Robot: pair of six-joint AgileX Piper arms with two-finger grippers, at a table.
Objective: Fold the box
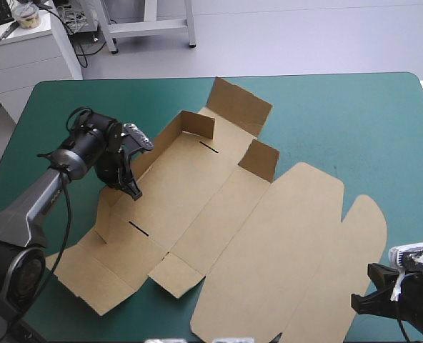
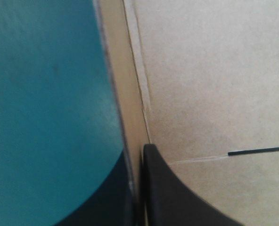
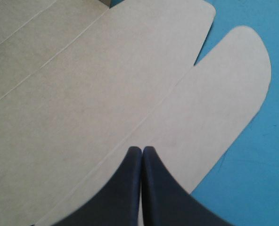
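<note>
Your right claw [image 3: 142,149] sits by the surface's [image 1: 354,121] near right corner, fingers pressed together on nothing, tips over the rounded lid flap [image 3: 233,84]. The brown box [image 1: 269,236] lies mostly flat mid-surface, with short flaps [image 1: 258,158] standing at its far end. Farther back, your left claw [image 1: 131,187] pinches the box's raised left wall.

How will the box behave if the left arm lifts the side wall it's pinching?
Probably hinges, not lifts: the box is one thin creased sheet, so the wall in the left gripper likely folds along its score. Likely light, so the rest may slide on the teal-green cover. Standing end flaps suggest creases hold.
</note>
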